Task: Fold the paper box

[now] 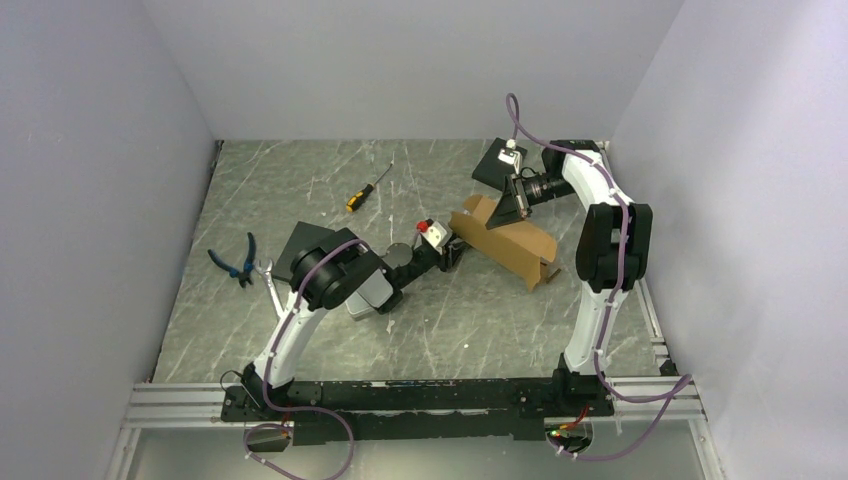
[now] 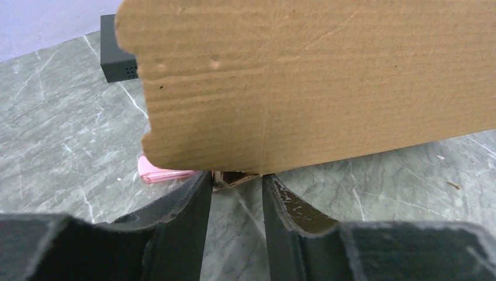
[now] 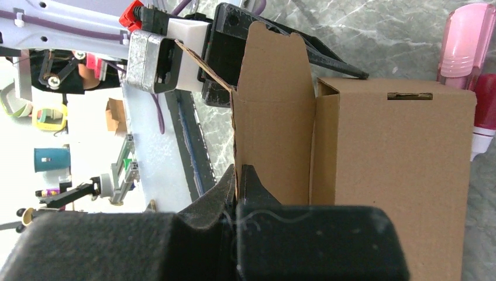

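The paper box [image 1: 505, 243] is a tan cardboard carton lying tilted on the table's right half. My right gripper [image 1: 510, 205] reaches down from behind, shut on the edge of an upright flap [image 3: 270, 111]; its fingertips [image 3: 238, 171] pinch that edge. My left gripper [image 1: 450, 252] is at the box's left end. In the left wrist view a broad cardboard panel [image 2: 316, 82] hangs just beyond the left gripper [image 2: 237, 180]. Its jaws stand apart, with a small cardboard part [image 2: 234, 177] at the tips and bare table showing through the gap.
A black slab [image 1: 497, 163] lies behind the box and another [image 1: 300, 250] beside the left arm. A yellow-handled screwdriver [image 1: 367, 188] and blue pliers [image 1: 235, 262] lie to the left. A pink bottle [image 3: 465, 47] rests by the box. Walls close three sides.
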Tool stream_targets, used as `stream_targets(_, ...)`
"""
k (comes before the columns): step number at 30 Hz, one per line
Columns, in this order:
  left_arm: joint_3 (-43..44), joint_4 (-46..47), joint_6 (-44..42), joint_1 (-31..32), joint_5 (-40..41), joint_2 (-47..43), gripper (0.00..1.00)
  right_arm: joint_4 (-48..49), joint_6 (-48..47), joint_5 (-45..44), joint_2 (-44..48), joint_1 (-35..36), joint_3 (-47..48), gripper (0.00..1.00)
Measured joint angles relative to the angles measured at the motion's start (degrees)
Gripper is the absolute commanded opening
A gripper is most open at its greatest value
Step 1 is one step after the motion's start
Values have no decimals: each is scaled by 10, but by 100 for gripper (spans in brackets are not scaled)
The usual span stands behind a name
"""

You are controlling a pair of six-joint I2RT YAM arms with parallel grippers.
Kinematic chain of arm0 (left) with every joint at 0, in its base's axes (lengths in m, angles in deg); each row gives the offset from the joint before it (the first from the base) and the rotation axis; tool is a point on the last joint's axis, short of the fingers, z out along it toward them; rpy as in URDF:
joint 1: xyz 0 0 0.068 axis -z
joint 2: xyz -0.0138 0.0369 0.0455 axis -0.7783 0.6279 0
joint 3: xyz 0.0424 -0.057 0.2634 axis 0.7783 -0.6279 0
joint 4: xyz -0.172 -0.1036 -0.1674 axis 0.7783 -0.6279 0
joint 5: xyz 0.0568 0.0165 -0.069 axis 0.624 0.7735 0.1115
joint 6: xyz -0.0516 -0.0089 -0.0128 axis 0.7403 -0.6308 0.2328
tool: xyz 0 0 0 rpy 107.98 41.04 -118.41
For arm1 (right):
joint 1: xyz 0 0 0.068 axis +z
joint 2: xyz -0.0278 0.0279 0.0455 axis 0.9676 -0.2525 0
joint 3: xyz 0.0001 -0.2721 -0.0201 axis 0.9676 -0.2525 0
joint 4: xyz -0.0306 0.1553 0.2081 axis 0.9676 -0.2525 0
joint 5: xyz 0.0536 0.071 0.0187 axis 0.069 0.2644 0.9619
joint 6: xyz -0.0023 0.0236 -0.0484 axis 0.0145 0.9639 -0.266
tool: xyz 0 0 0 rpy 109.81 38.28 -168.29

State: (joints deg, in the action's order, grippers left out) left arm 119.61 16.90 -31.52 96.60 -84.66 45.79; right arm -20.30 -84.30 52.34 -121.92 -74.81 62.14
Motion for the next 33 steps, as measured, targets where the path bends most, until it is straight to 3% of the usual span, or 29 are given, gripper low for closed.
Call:
stream_targets(8,14,0,5,6,6,10,11,-4,-1,2,-6,0,5,0)
stream_targets(14,14,0,4,6,5,10,0,-7,-4,5,-6,0,10,0)
stream_targets(26,-23,-8,8,10,-1,-22,0,-11,1,8,-6,0,10,0)
stream_targets(29,-47,-35,10,13,-1,-58,0,-19,3,11,-5,0,11,18)
stream_targets(33,-80,-104,21,19,-4,-134,0,-28,8,11,4,1,15,51)
